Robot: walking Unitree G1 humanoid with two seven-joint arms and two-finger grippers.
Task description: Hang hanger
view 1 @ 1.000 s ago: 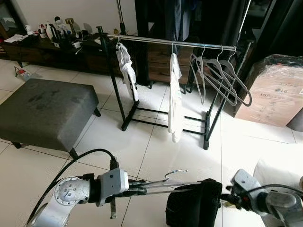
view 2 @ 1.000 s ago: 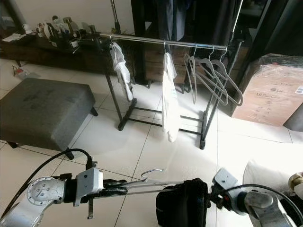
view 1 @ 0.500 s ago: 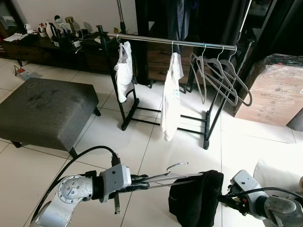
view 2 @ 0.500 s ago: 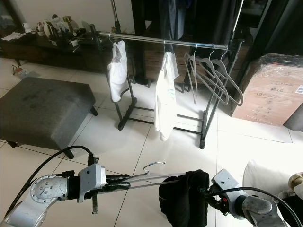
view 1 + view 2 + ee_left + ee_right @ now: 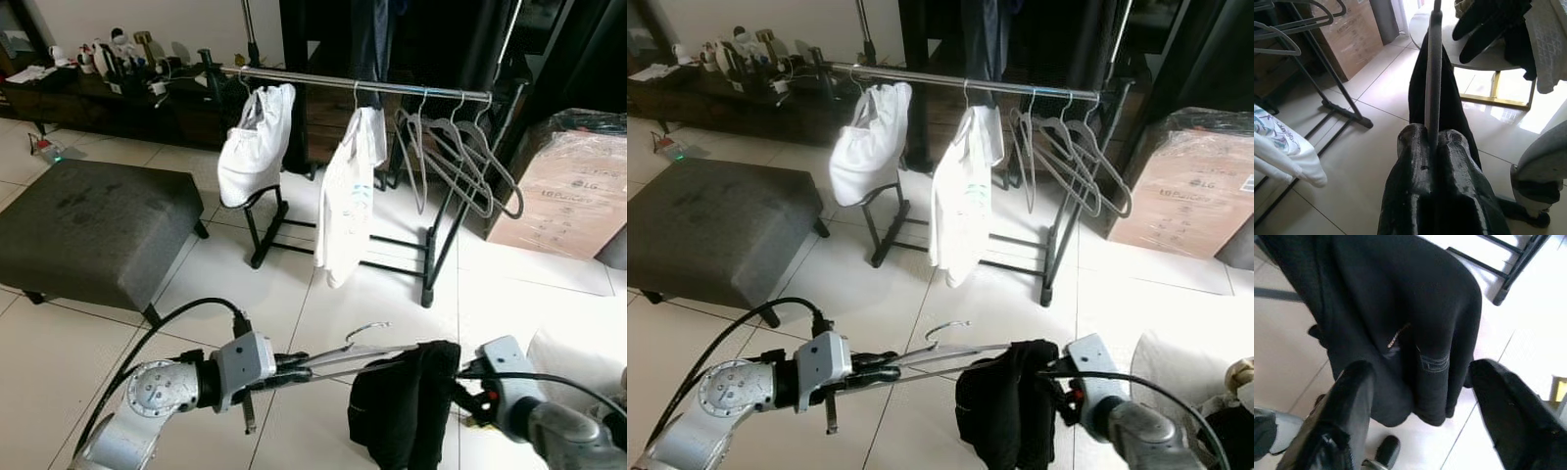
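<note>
While our left gripper (image 5: 294,370) pinches the hanger (image 5: 362,352) end, our right gripper (image 5: 1420,396) gapes beside its black garment (image 5: 407,401), which hides the hanger's far end.

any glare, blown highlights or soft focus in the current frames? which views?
Left wrist view: floor under the round side table blows out white; the left gripper is soft, too close for focus. Right wrist view: tiles near the rack foot are overexposed; the black garment keeps its stitching. Eye views: sharp overall, pale sheen on floor tiles, dark wardrobe loses detail.
</note>
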